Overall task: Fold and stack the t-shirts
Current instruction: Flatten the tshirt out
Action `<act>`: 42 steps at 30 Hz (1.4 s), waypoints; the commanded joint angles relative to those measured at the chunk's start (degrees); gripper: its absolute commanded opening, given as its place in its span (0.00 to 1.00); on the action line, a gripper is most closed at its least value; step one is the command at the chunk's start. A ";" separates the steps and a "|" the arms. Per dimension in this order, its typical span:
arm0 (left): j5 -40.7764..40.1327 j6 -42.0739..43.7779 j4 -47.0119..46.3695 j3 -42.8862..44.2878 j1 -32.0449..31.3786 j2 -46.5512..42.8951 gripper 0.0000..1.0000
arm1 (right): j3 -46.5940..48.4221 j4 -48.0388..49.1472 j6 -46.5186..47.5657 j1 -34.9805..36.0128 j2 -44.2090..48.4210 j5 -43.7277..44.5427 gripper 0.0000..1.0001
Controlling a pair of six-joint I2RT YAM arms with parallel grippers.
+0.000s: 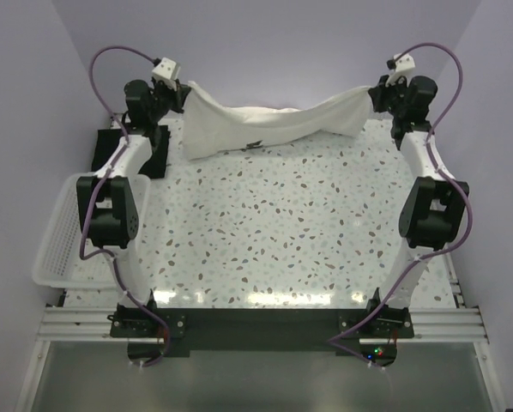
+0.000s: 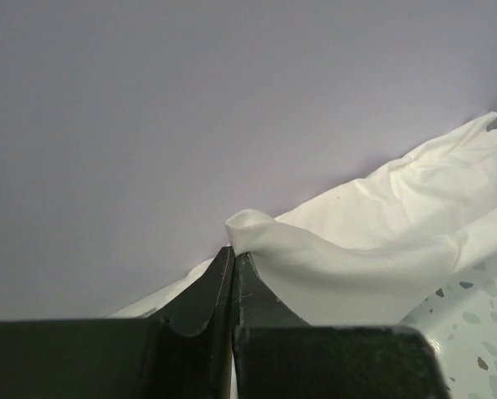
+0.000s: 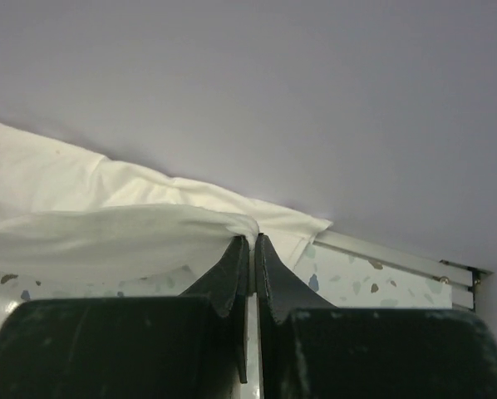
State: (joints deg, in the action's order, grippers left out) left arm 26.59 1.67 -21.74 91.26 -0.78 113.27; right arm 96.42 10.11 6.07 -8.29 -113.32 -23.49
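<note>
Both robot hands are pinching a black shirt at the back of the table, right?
Not black. The shirt is cream white, as the top external view shows. The rest holds: the left gripper and the right gripper are each shut on it, at the back of the table.

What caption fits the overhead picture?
Left gripper and right gripper hold a cream t-shirt between them over the table.

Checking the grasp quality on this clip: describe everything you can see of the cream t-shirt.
The cream t-shirt is soft, off-white, wrinkled cloth, stretched along the far edge of the speckled table. The left hand and right hand are each shut on an upper edge, holding it raised. It sags in the middle, and its lower part drapes onto the table.
</note>
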 commanded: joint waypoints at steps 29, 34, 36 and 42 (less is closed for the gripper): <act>-19.47 7.20 -11.58 12.00 0.78 -33.65 0.00 | 11.68 15.03 2.10 -2.96 29.22 16.19 0.00; -18.86 7.30 -9.64 14.64 0.78 -29.79 0.00 | 13.44 12.57 2.29 -2.96 26.92 12.95 0.00; -17.37 6.68 -8.94 14.82 0.78 -28.90 0.00 | 13.44 11.52 1.85 -2.87 25.70 11.19 0.00; -9.03 2.64 -7.18 12.45 0.78 -23.20 0.00 | 12.82 8.53 -0.52 -2.87 19.91 2.75 0.00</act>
State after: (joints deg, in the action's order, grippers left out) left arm 13.91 6.17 -28.10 104.09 -0.71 89.19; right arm 108.68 18.09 6.28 -10.63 -91.90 -16.69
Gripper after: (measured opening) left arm 0.018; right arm 0.023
